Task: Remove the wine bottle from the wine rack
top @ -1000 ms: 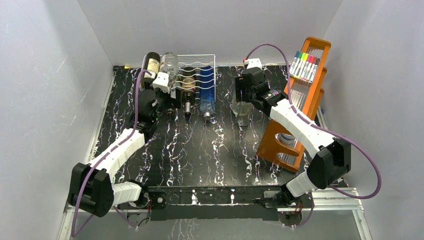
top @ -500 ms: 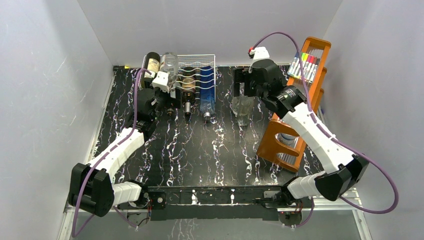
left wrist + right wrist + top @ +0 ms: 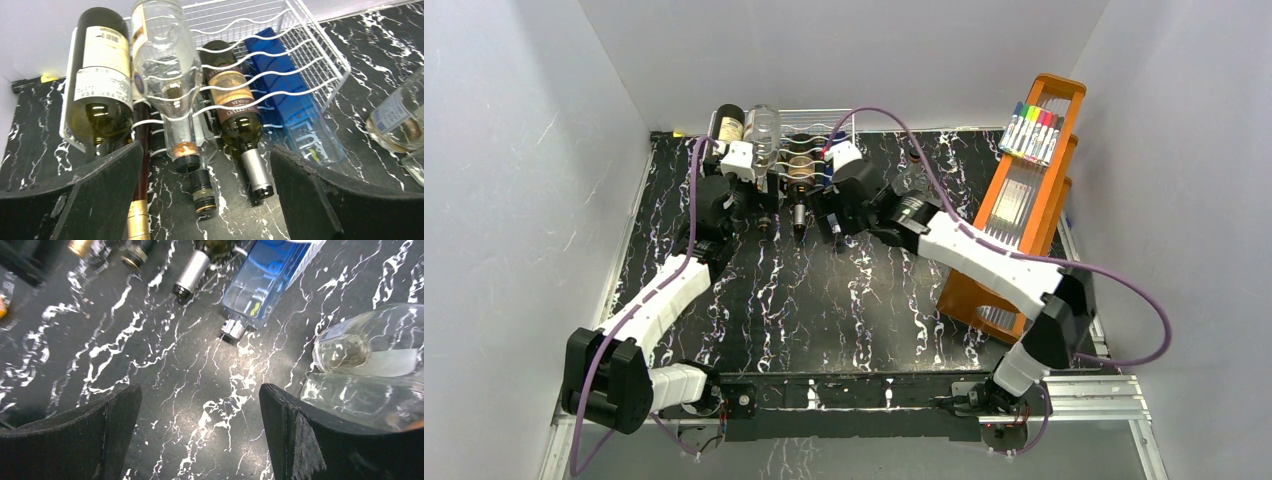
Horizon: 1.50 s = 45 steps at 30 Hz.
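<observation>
As things stand from where I watch: neither hand has hold of a bottle.
Left hand (image 3: 207, 160): fingers spread wide with nothing between them, hovering just near of the wine rack (image 3: 315, 45), bottle necks pointing toward it.
Right hand (image 3: 200, 395): spread wide too and empty, high over the bare surface (image 3: 165, 380), just near of the blue bottle (image 3: 270, 275) and its cap.
Rack position: far left part of the surface, close to the back wall.
Rack contents: a dark bottle with a white label (image 3: 100, 75), a clear bottle (image 3: 167, 65), a dark bottle with a brown label (image 3: 235, 102) and the blue bottle, all lying with necks toward the near side; more necks show in a lower row.
Off the rack: a clear glass bottle (image 3: 370, 340) on the surface just right of the rack, more clear glass beside it; one bottle or two, I cannot tell.
Done: perhaps one removal, judging by that glass.
Left: the cradles are well stocked; the next pull would need a grip on a neck first.
</observation>
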### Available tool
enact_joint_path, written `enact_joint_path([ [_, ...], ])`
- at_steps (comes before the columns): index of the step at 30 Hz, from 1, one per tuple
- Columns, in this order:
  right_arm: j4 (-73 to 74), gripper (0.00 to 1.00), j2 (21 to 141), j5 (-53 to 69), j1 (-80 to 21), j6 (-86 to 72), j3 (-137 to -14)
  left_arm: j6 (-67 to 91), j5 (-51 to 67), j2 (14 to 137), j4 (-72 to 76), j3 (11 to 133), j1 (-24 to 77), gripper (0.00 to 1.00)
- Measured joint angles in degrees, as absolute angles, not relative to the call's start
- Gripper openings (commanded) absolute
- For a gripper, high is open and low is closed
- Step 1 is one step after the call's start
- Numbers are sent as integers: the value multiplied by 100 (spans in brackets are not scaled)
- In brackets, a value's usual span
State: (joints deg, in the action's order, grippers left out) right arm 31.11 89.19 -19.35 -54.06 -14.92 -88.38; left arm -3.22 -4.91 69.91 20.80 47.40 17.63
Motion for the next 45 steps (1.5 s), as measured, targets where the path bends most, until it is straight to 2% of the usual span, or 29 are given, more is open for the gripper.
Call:
enact_joint_path([
  [9,2982,98,10377,-2338,-5426,-1483,-8978,-333,-950,6943,2053,4740,1658,98],
  [18,2982,98,11876,-3323,-5415,-1490,-10084,-333,-1033,6899,2051,4740,1594,98],
  [31,2757,98,12687,-3546,-4901,-1481,-10731,-270,-1026,6888,2049,4740,1444,98],
  [45,2554,96,13596,-3874,-4893,-1481,-11192,-161,-910,6890,2008,4742,1369,98],
])
